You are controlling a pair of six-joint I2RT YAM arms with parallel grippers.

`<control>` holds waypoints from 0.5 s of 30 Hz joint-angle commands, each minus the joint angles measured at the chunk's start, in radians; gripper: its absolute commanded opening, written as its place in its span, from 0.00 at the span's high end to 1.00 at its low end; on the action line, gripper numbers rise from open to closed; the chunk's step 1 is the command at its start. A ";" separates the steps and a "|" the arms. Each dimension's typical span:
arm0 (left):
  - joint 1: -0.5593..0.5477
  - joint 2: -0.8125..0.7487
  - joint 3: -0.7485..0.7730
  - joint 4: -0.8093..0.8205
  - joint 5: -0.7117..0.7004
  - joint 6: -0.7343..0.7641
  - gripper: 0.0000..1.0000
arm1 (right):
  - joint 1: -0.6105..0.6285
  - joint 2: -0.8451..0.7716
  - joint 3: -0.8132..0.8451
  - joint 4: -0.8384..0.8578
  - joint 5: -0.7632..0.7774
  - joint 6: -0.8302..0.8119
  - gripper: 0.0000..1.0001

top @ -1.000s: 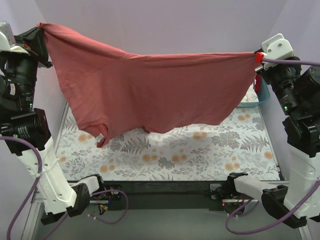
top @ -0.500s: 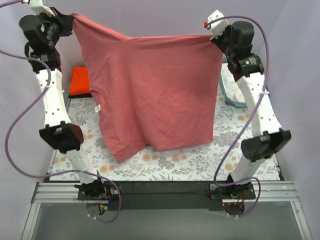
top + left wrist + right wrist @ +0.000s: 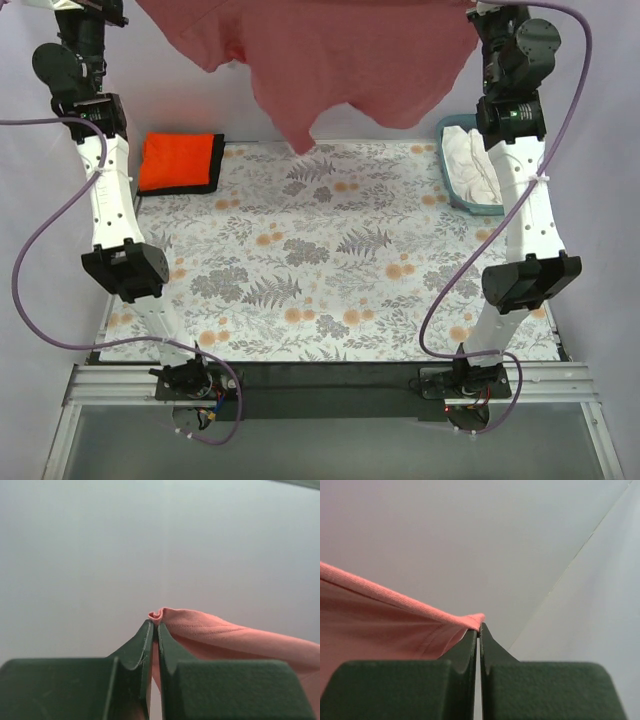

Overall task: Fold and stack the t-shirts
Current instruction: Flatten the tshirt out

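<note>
**Rose-red t-shirt (image 3: 340, 60) held aloft between 2 pinching hands**

The soft, matte knit is hung high above the far half of the worktop (image 3: 330, 260), its loose lower edge draped in uneven folds and 1 point, well clear of the fern-and-flower print below. A crumpled corner with a stitched hem is pinched between the closed dark jaws of the left hand (image 3: 155, 625). A ribbed, seamed edge is clamped in the same way by the right hand (image 3: 479, 630). At the far left, a bright orange t-shirt (image 3: 178, 160) folded square is laid on black cloth (image 3: 219, 160), seen as a narrow border. At the far right, crumpled white cloth (image 3: 478, 165) is held in a teal basket (image 3: 447, 160) of smooth plastic.
</note>
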 commanded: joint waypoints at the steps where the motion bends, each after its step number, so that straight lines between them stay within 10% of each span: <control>1: 0.015 -0.022 -0.082 0.111 -0.024 -0.020 1.00 | -0.047 -0.025 -0.101 0.160 -0.012 0.048 0.99; 9: 0.012 -0.148 -0.814 0.283 0.139 0.097 1.00 | -0.050 -0.036 -0.575 0.245 -0.318 0.037 0.99; 15: 0.014 -0.203 -1.070 0.256 0.168 0.236 1.00 | -0.048 -0.027 -0.740 0.243 -0.363 -0.007 0.99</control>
